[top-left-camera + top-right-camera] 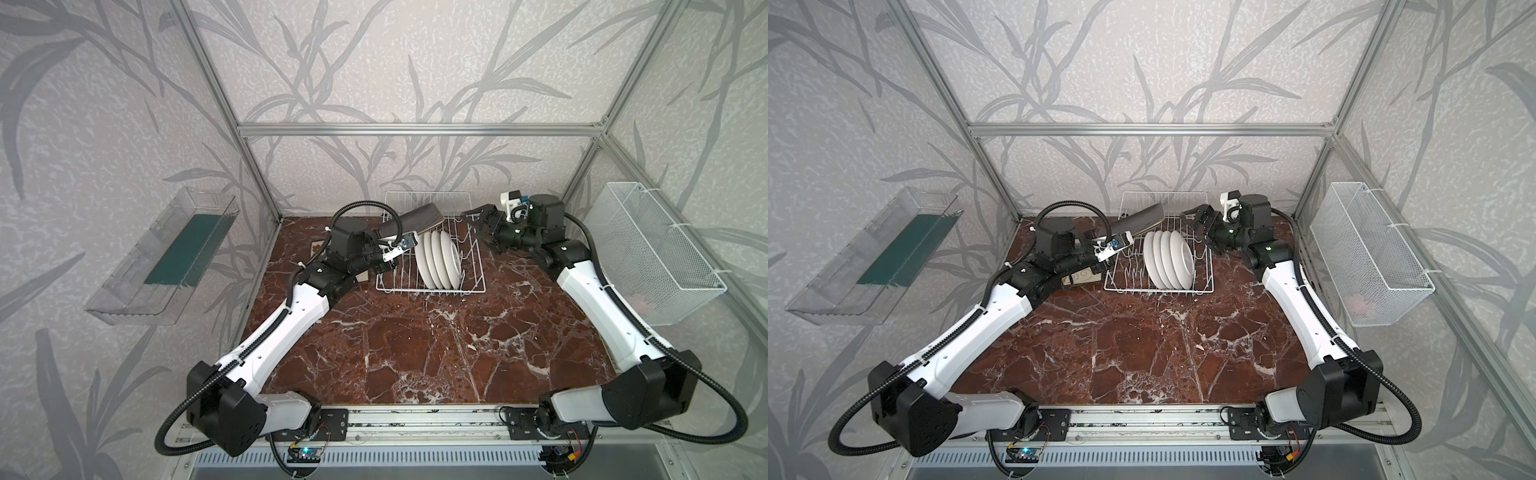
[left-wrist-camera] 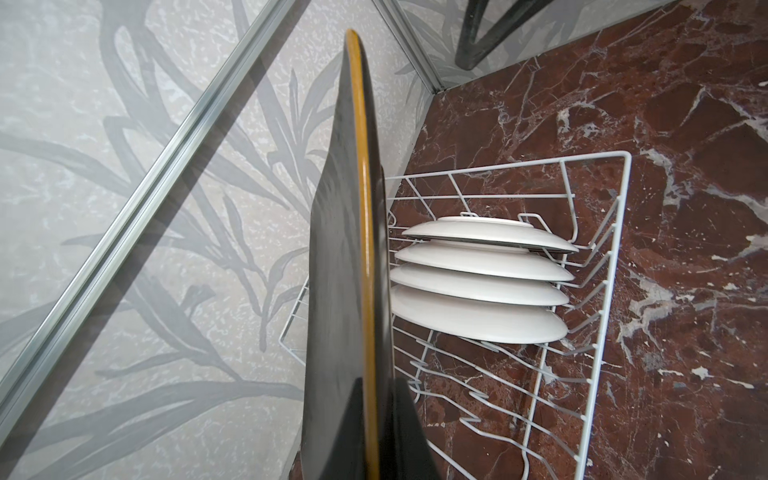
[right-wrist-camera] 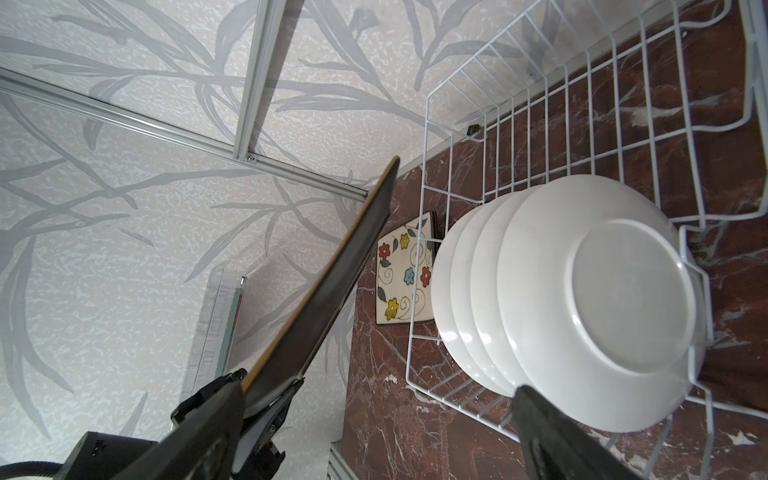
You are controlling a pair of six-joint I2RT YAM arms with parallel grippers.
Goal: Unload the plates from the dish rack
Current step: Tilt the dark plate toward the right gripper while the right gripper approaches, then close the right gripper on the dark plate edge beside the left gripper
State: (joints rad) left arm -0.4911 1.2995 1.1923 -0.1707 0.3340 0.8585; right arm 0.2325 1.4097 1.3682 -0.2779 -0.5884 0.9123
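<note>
The left tool (image 2: 376, 432) is clamped on one end of a square black-backed plate (image 1: 415, 222), holding it edge-on and tilted in the air over the far left part of the dish rack (image 1: 449, 203). The right tool (image 1: 478, 222) hangs at the rack's far right corner, jaws spread wide and holding nothing. Four round white plates (image 1: 440, 259) stand on edge in the rack's prongs, backs toward the right arm. A flowered square plate (image 3: 405, 274) lies face up on the surface (image 1: 415, 353) just left of the rack, with dark edges of others apparently beneath it. The main risk is the grip: the plate is pinched at one end with most of its length beyond the pads, so its weight could pivot it in the jaws or pull it free during a fast swing. How much of the rim the pads cover is hard to judge, as the plate itself hides them. A low path toward the pile could knock the plate against the rack's left wall or the nearest round plate. The pile also sits partly under the left arm, so a poorly lined-up release could leave the plate overhanging and sliding off. The open right tool, so near the wire, could nudge the rack and rattle the standing plates.
</note>
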